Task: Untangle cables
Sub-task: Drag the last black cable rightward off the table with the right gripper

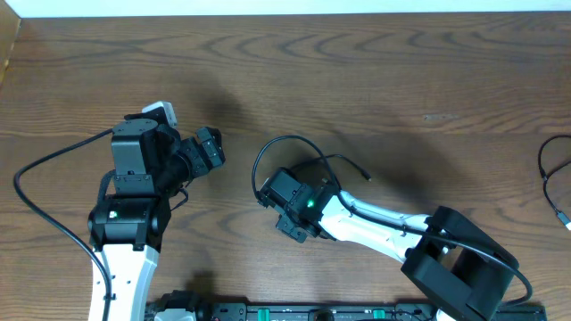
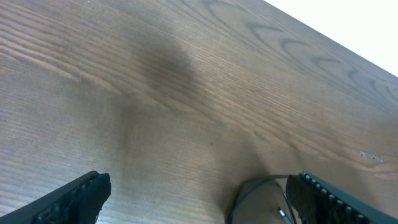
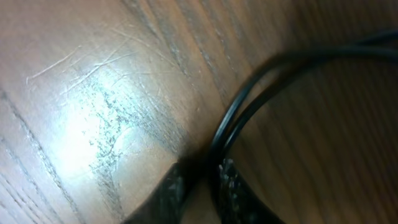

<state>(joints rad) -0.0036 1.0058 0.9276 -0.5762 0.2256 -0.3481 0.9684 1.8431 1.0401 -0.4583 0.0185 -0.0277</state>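
A thin black cable (image 1: 284, 140) lies looped on the wooden table, with a small plug end (image 1: 365, 177) to its right. My right gripper (image 1: 266, 193) is down at the loop's left side. In the right wrist view its fingers (image 3: 202, 173) are shut on two strands of the black cable (image 3: 249, 93). My left gripper (image 1: 212, 147) is to the left of the loop, open and empty. The left wrist view shows its spread fingers (image 2: 199, 199), with the cable loop (image 2: 249, 188) near the right finger. No white cable is in view.
Another thin black cord (image 1: 550, 178) lies at the table's right edge, partly out of frame. A thick black robot cable (image 1: 40, 205) curves along the left side. The table's far edge (image 1: 285, 14) runs along the top.
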